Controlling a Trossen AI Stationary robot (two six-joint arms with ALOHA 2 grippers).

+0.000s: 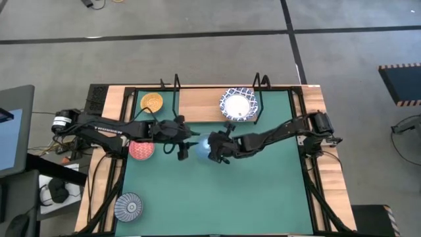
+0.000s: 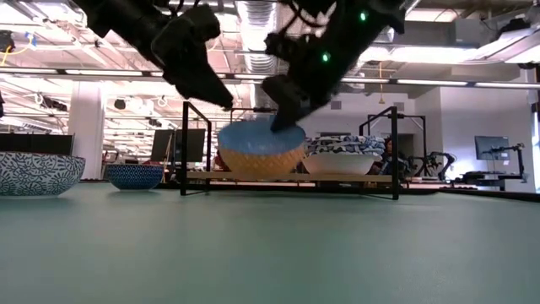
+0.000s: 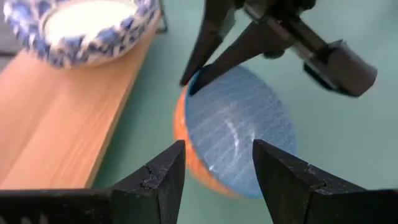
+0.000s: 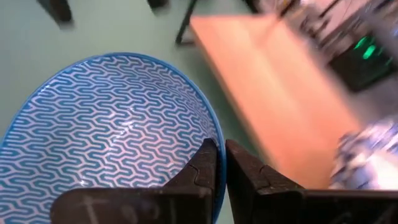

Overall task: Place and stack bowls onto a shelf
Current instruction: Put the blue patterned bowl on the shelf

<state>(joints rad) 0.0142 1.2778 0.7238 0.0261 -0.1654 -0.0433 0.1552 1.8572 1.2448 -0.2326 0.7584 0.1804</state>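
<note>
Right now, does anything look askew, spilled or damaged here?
Nothing spilled or broken. The light blue bowl is tilted, held off the mat by its rim in the right gripper, beside the shelf. The left gripper hovers open nearby.
</note>
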